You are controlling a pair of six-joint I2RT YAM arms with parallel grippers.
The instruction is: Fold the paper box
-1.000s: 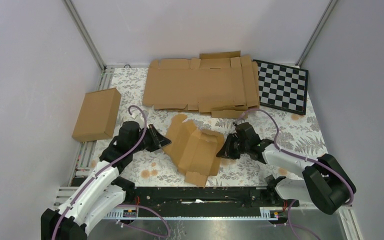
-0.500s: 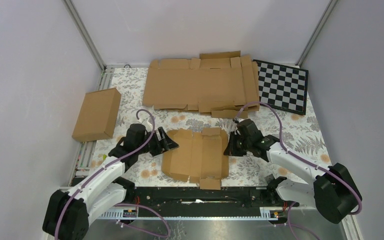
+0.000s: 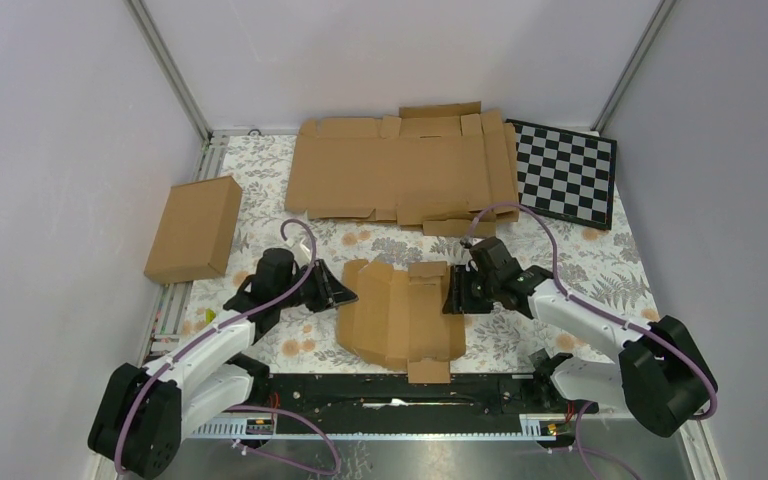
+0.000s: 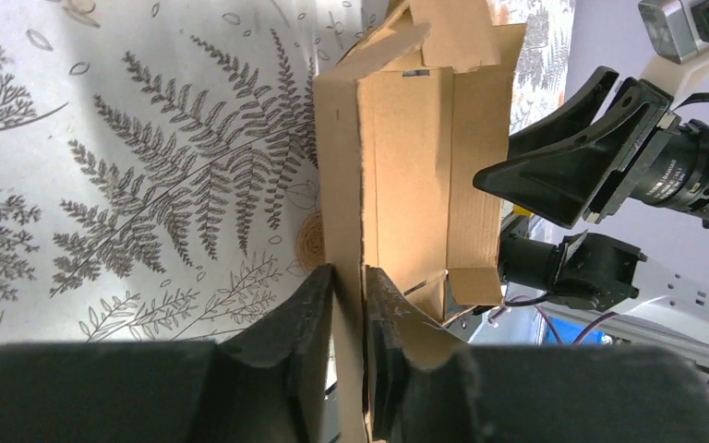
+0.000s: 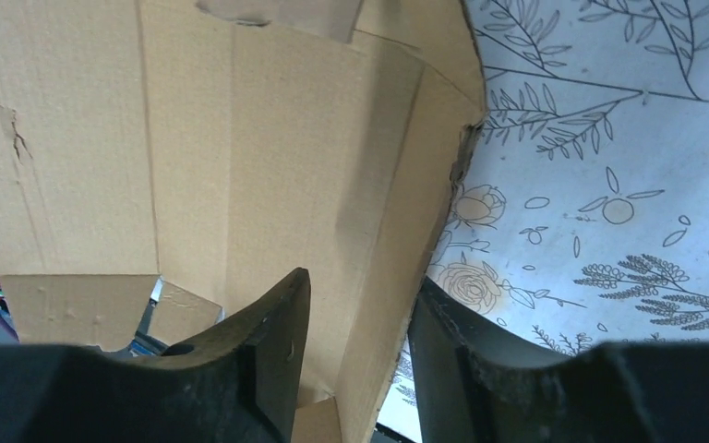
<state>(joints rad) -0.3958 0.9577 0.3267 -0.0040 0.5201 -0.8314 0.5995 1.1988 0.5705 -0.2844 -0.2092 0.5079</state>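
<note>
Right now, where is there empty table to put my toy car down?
Bare flowery cloth lies between the plain brown rectangular carton and the wide brown cardboard sheets, and on the right in front of the black-and-white checkerboard. The middle is crowded: the left hand and right hand flank the small brown corrugated cardboard mailer.

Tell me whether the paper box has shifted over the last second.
Yes. The paper box has swung squarer to the table, and its far edge now lies farther from the flat cardboard sheets, toward the near side.
</note>
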